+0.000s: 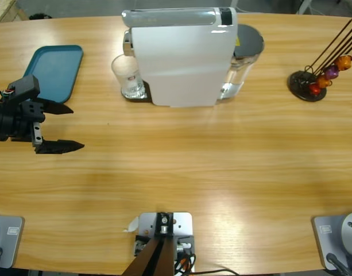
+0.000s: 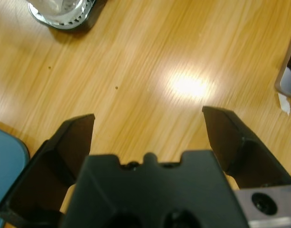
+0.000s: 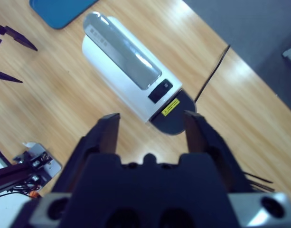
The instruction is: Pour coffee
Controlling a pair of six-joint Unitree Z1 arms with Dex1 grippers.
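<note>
Your left fingers hang wide and empty near the counter's left edge; right fingers hover wide high off to the right of the machine. The glass sits under its spout, coffee not discernible. Next, reach left for the glass.

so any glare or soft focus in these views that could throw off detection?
Left wrist view: a bright glare patch on the table ahead of the open left hand, whose black body is soft up close. High view: broad sheen on the wood right of centre and a reflection below the white coffee machine; the glass is see-through and low in contrast. Right wrist view: highlight streak along the machine's grey top.
</note>
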